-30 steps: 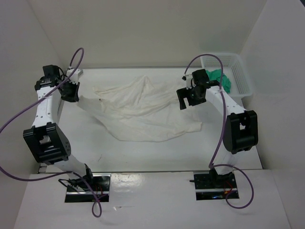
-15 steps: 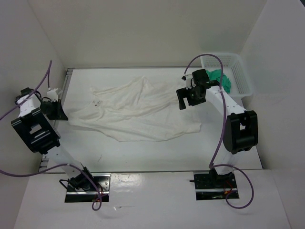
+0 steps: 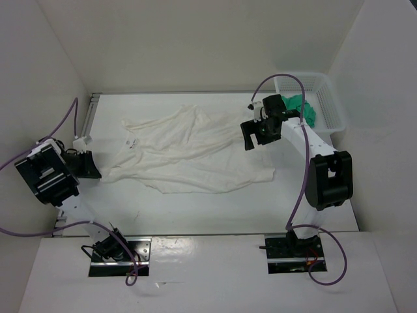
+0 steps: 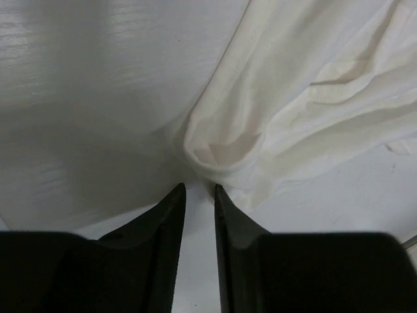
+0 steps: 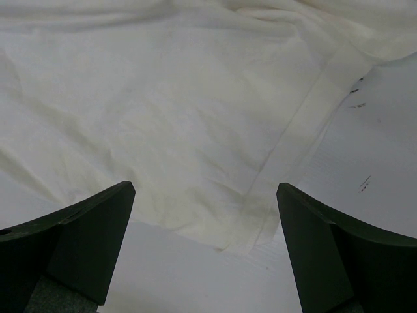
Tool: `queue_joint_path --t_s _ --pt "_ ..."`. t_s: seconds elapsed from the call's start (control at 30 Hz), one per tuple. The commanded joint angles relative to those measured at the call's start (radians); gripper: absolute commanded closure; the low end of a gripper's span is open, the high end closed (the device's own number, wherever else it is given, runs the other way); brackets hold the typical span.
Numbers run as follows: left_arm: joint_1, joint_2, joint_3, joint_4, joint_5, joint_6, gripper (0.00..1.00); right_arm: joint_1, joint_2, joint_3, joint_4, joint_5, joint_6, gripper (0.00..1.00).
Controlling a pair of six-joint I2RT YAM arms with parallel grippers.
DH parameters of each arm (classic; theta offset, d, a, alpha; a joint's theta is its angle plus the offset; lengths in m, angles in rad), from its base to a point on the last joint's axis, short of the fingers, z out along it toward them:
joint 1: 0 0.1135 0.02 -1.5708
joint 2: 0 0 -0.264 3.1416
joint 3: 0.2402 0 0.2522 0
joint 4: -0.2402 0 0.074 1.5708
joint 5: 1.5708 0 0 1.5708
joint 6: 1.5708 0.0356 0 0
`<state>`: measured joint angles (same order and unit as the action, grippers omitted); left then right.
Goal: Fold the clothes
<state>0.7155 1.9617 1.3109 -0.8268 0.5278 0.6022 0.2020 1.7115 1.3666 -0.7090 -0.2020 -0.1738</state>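
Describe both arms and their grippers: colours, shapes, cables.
The left arm and right arm are white links with boxy black joint housings. A purple cable loops along each. The left gripper and right gripper have matte black fingers tapering to blunt tips. No markings show.

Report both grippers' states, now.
Left gripper: jaws slightly apart, a bunched corner of the white garment right at the tips, not pinched.
Right gripper: wide open above the garment, holding nothing.
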Motion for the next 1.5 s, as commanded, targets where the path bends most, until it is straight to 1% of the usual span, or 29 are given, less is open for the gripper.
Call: queue_joint_path --t_s 0.0,0.07,0.1,0.2,0.23,0.4,0.6,0.8,0.93,1.0,1.07,1.1,1.2,1.33,1.43,1.47 --pt "0.012 -0.043 -0.050 0.054 0.014 0.076 0.67 -0.007 -0.015 -0.004 0.032 -0.020 -0.007 0.01" --pt "0.012 -0.058 -0.059 0.074 0.014 0.085 0.57 -0.007 -0.015 -0.004 0.023 -0.031 -0.007 0.01" --pt "0.012 -0.067 -0.071 0.074 0.024 0.099 0.54 -0.007 -0.015 -0.004 0.023 -0.031 -0.007 0.01" --pt "0.012 -0.076 -0.093 0.087 0.051 0.108 0.53 -0.007 -0.015 -0.004 0.023 -0.051 -0.016 0.01" --pt "0.012 -0.076 -0.093 0.101 0.064 0.108 0.51 -0.007 -0.024 -0.004 0.023 -0.051 -0.016 0.01" --pt "0.012 -0.058 -0.102 0.126 0.075 0.084 0.51 -0.007 -0.043 -0.004 0.023 -0.060 -0.026 0.01" --pt "0.012 -0.046 -0.102 0.126 0.138 0.084 0.51 -0.007 -0.062 -0.004 0.023 -0.079 -0.035 0.01" --pt "-0.017 -0.037 -0.102 0.117 0.147 0.096 0.51 -0.007 -0.062 -0.004 0.023 -0.089 -0.035 0.01" --pt "-0.027 -0.026 -0.111 0.117 0.147 0.096 0.60 -0.007 -0.072 -0.004 0.023 -0.100 -0.035 0.01" --pt "-0.027 -0.026 -0.102 0.117 0.147 0.096 0.71 -0.007 -0.072 -0.004 0.023 -0.100 -0.044 0.01" --pt "-0.027 -0.026 -0.102 0.117 0.147 0.085 0.85 -0.007 -0.072 -0.004 0.023 -0.109 -0.044 0.01" --pt "-0.027 -0.026 -0.090 0.117 0.147 0.085 0.99 -0.007 -0.072 -0.004 0.023 -0.109 -0.044 0.01" --pt "-0.027 -0.072 -0.061 0.117 0.169 0.062 1.00 -0.007 -0.072 -0.004 0.023 -0.109 -0.044 0.01" --pt "-0.027 -0.138 0.019 0.052 0.207 0.013 1.00 -0.007 -0.072 -0.004 0.014 -0.090 -0.053 0.01" --pt "-0.027 -0.225 0.083 0.043 0.219 -0.045 1.00 -0.007 -0.061 -0.004 -0.010 -0.060 -0.073 0.01" --pt "-0.027 -0.281 0.096 0.043 0.228 -0.083 1.00 -0.007 -0.050 -0.004 -0.027 -0.044 -0.082 0.01"
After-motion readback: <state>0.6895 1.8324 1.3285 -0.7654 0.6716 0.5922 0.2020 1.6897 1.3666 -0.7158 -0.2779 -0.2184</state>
